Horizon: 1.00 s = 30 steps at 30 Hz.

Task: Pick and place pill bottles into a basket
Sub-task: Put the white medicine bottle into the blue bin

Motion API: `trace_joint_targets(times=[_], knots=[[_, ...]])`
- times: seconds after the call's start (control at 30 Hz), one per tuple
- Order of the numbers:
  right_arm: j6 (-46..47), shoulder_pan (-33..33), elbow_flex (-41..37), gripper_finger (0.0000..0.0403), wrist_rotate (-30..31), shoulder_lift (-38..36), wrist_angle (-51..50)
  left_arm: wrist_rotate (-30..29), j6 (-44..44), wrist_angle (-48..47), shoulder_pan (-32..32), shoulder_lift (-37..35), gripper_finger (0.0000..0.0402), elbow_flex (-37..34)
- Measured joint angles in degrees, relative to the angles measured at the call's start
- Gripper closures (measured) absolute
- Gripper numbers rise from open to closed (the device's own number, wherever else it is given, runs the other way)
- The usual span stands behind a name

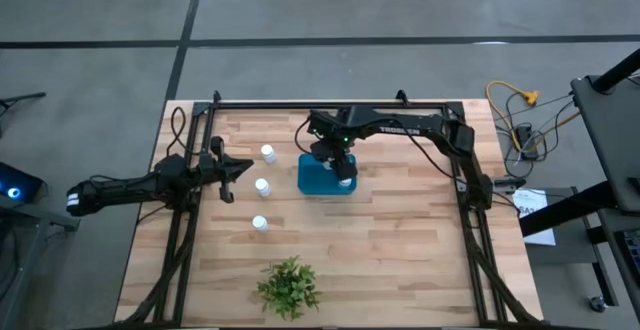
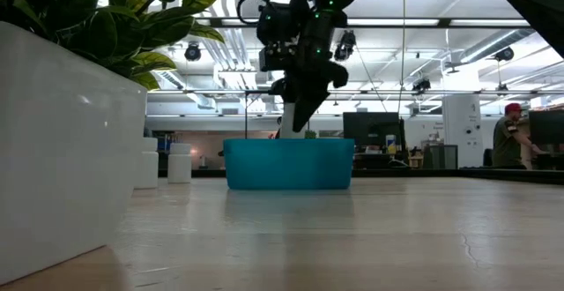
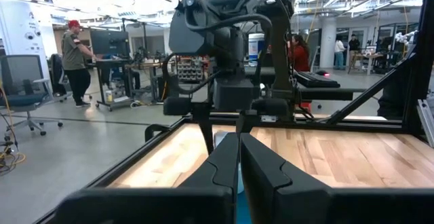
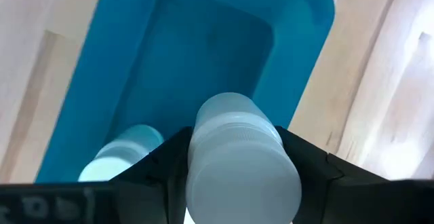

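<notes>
Over basket (image 4: 298,54), w/ 1 bottle (image 4: 119,159) inside, right gripper (image 4: 234,159) clamps another.

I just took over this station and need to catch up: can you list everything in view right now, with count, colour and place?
Loose pill bottles: three, white, in a row on the table left of the basket, the others at and.
Held pill bottle: one, white, between the right gripper's fingers above the basket.
Pill bottle in the basket: at least one, white, lying on its floor.
Basket: one, teal-blue, mid-table.
Plant: one, green, near table edge.
Table: one, light wood.
People: several, one in a red cap, in the room behind.
Left gripper: shut, empty, waiting at the table's left side.
Right gripper: shut on the bottle, over the basket.
</notes>
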Motion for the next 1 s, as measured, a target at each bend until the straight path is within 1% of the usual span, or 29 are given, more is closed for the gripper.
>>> trace_joint_targets(times=[0.43, 0.8, 1.0], knots=[[0.27, 0.15, -0.71, 0.0238, 0.37, 3.60, 0.31, -0.02, 0.00, 0.02, 0.02, 0.00, 0.0402, 0.00], [0.42, 0.13, -3.81, 0.0238, 0.38, 3.82, 3.53, 0.00, 0.00, 0.00, 0.00, 0.00, 0.0402, 0.00], [0.44, 0.13, -4.11, 0.0238, 0.95, 3.82, 4.27, 0.00, 0.00, 0.00, 0.02, 0.00, 0.0402, -0.02]])
